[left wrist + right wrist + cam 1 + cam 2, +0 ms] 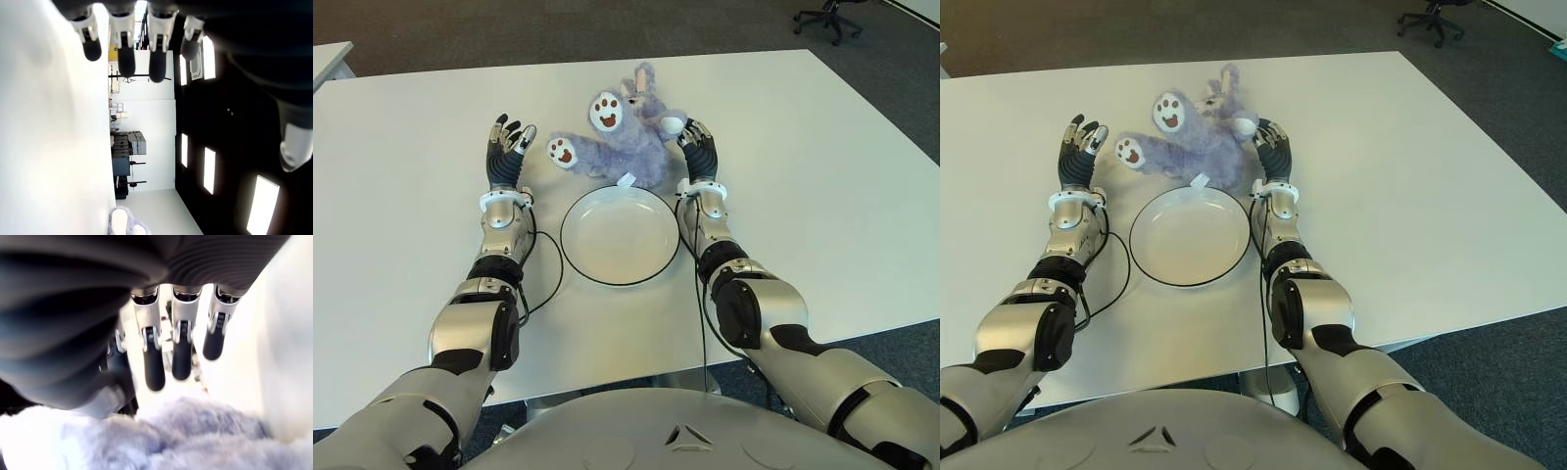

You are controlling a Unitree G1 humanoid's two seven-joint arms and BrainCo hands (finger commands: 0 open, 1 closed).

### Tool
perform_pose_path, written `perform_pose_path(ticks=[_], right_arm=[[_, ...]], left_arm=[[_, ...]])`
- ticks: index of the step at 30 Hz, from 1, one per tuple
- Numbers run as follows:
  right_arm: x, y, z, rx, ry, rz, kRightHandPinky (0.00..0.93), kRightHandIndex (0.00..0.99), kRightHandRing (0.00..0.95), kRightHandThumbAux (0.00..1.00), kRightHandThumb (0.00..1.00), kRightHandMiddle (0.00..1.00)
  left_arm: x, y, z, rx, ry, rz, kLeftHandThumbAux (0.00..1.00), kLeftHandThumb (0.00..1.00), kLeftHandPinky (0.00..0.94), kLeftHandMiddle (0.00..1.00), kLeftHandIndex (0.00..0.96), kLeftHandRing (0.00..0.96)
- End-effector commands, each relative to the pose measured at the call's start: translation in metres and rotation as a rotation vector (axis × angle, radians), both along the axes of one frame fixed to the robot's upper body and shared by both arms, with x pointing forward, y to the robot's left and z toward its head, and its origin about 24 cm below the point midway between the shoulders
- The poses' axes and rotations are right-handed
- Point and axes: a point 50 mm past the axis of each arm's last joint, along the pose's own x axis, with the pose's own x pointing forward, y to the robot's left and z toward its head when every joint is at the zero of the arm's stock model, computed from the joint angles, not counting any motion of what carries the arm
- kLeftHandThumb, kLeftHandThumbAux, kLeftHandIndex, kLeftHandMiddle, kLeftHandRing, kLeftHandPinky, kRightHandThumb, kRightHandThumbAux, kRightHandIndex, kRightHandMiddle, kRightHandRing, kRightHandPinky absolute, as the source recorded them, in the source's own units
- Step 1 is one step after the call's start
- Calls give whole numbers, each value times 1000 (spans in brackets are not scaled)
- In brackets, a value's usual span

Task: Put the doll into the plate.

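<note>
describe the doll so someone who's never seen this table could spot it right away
On the white table, look just beyond the round white plate in front of the robot. The doll lies there between the left hand and right hand, close against the right one. It is the only soft, furry thing: a purplish-grey plush with white paw pads marked in brown.

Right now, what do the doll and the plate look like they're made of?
Doll: soft plush fabric, lavender-grey and fluffy, with a shaggy pile clearly visible in the right wrist view; white paw pads with brown prints, and a small white tag. Plate: looks like glazed ceramic or hard plastic; smooth, white, faintly glossy, with a thin dark rim. I can't tell which from the look alone.
</note>
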Motion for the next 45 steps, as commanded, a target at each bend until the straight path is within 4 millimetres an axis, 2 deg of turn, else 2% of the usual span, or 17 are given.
perform_pose_path(ticks=[1, 17, 24, 36, 45], right_arm=[[-21, -3, -39, -14, 133, 1, 68, 32, 75, 657, 438, 79], [-22, -3, -39, -63, 126, 27, 28, 0, 4, 637, 383, 2], [-22, -3, -38, -88, 119, 36, 31, 0, 0, 618, 363, 0], [-21, -2, -36, -129, 100, 50, 0, 0, 0, 577, 245, 0], [-21, -2, -35, -131, 100, 59, 3, 0, 0, 582, 201, 0]], left_arm=[[-42, -5, -62, -37, 257, 12, 496, 0, 41, 181, 67, 144], [-41, -5, -61, -40, 259, 22, 493, 0, 56, 177, 79, 141], [-40, -5, -61, -37, 261, 22, 492, 0, 60, 174, 76, 136], [-39, -5, -60, -40, 257, 22, 496, 0, 60, 188, 81, 150], [-38, -5, -59, -38, 255, 17, 505, 0, 42, 187, 92, 145]])
